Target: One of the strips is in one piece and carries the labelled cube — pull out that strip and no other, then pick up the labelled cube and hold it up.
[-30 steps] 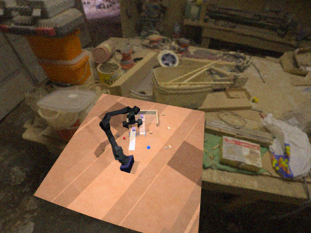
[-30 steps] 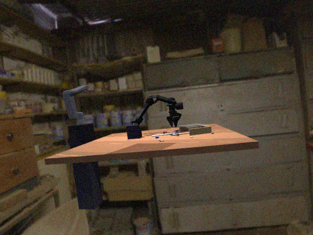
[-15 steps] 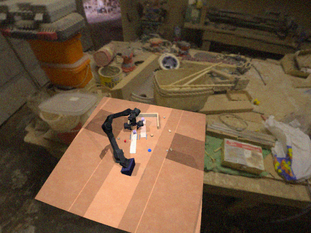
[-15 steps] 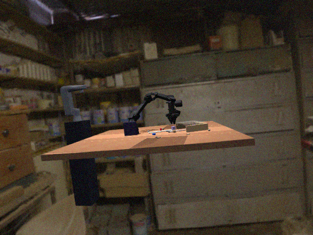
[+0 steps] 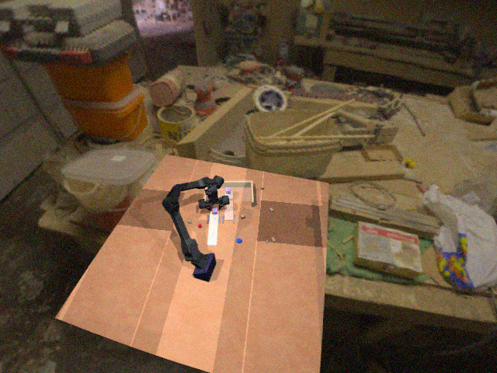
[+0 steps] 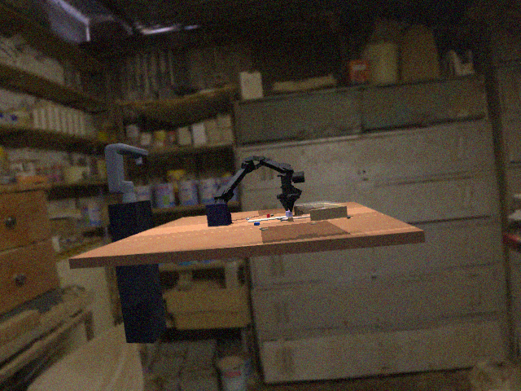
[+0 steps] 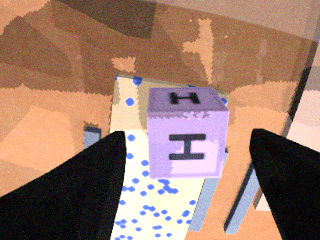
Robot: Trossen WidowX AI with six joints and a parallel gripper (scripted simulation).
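A lilac cube lettered H (image 7: 187, 150) (image 5: 215, 210) (image 6: 288, 213) sits at the far end of a pale strip with blue dots (image 7: 167, 201) (image 5: 212, 232). My gripper (image 7: 189, 140) is partly open, pointing down, with one finger on each side of this cube and a visible gap at both sides. A second, pinkish strip (image 5: 228, 212) (image 7: 306, 117) lies to the right and carries another lilac cube (image 5: 228, 190) near its far end. The letter on that cube is too small to read. My fingers hide part of the strips' surroundings in the wrist view.
Low blue-grey rails (image 7: 204, 207) (image 7: 242, 200) (image 7: 92, 137) stand beside the strips. A pale low-walled frame (image 5: 253, 194) (image 6: 328, 213) stands around the far ends. A red piece (image 5: 199, 225), a blue piece (image 5: 239, 241) and several small bits lie nearby.
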